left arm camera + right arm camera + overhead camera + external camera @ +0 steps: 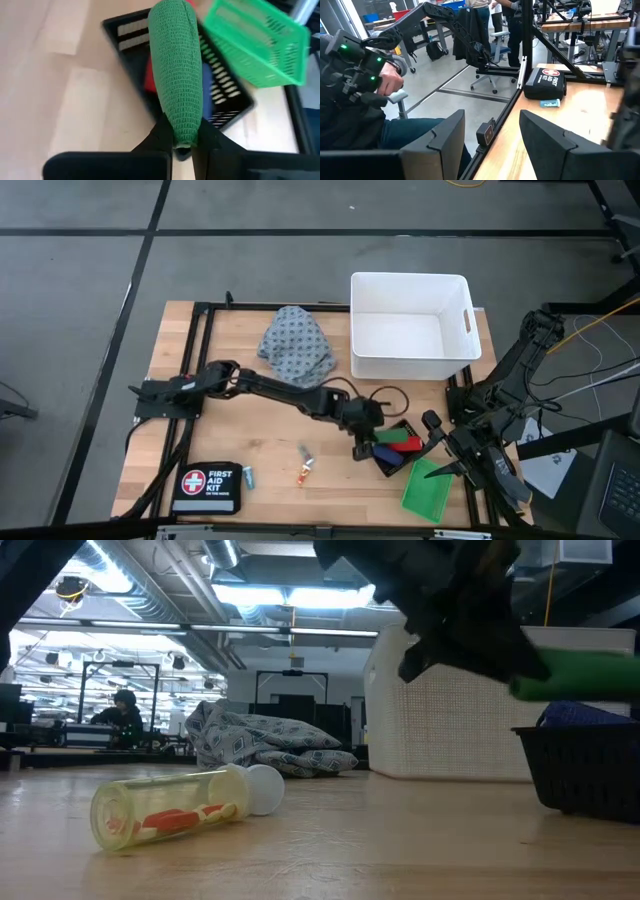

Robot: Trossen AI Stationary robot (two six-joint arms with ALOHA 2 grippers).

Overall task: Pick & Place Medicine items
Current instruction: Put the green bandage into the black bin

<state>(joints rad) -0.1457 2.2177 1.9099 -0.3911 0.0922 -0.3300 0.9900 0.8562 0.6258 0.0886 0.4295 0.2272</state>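
Note:
My left gripper [368, 444] reaches across the table from the left and is shut on the green cylinder [177, 75], which hangs over a black basket [398, 452]. A red block [405, 442] and a blue cylinder [396, 464] lie in that basket. The orange-and-white tube [305, 472] lies on its side on the wood, close up in the low view [170, 810]. The pale teal vial [248, 476] lies beside the first-aid pouch [207, 485]. My right gripper [492, 145] is open at the table's right near side and touches nothing. My left gripper pinches the green cylinder by one end [183, 139] between its two fingers [159, 136]. The cylinder sticks out forward, along the fingers. It is lifted clear and lies about level above the black basket [585, 770], as the low view shows [580, 675].
A green basket [428, 490] sits at the near right corner, close to my right gripper. A white bin [410, 325] stands at the far right and a crumpled patterned cloth [295, 345] at the far middle. A person sits beyond the table's near left edge [350, 75].

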